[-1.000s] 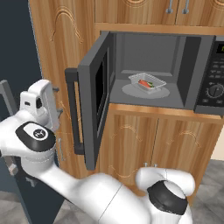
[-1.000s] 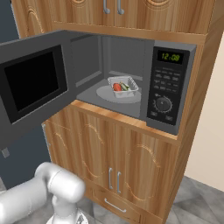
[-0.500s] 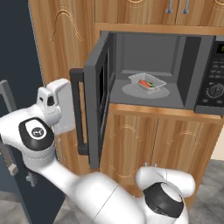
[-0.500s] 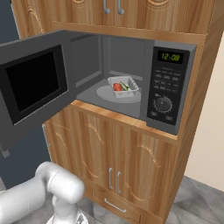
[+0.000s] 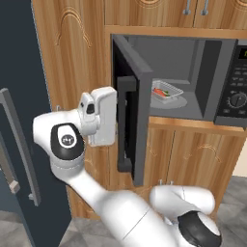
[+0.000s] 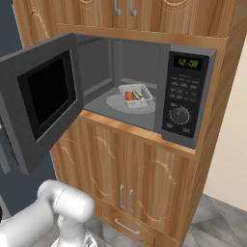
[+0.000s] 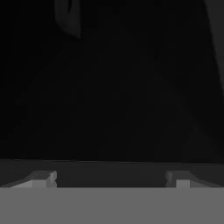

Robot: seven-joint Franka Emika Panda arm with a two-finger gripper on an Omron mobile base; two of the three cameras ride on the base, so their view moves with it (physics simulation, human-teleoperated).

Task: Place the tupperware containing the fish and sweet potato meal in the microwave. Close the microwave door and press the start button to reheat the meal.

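Two fingertips [image 7: 43,178] of the end effector [image 7: 111,177] stand wide apart, released, against the door [image 5: 130,113]; beyond it, tupperware [image 5: 166,91] sits inside the microwave [image 6: 144,91]

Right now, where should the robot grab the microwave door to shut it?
Probably by the vertical bar handle on the outer face of the microwave door. It stands proud of the slab and runs upright, so the end effector could close around it from outside.

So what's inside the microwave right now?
The tupperware sits on the round turntable in the microwave cavity, with red and green food visible inside. The cavity's near-left corner is hidden behind the microwave door.
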